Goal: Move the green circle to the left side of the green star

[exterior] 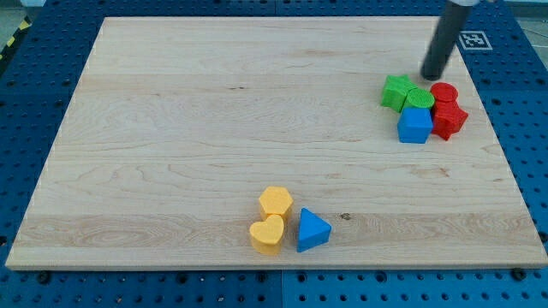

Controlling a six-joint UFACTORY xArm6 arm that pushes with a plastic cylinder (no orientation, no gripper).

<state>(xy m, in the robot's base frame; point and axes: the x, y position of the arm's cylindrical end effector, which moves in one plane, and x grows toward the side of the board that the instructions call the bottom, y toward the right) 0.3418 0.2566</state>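
The green star (395,91) lies at the view's upper right on the wooden board (214,128). The green circle (419,98) touches it on its right side. My tip (431,75) is just above and slightly right of the green circle, close to the red circle (444,92), with a small gap to both.
A red star-like block (449,120) and a blue cube crowd the green circle from the right and below. A yellow hexagon (275,202), a yellow heart (267,233) and a blue triangle (312,229) sit at the bottom middle.
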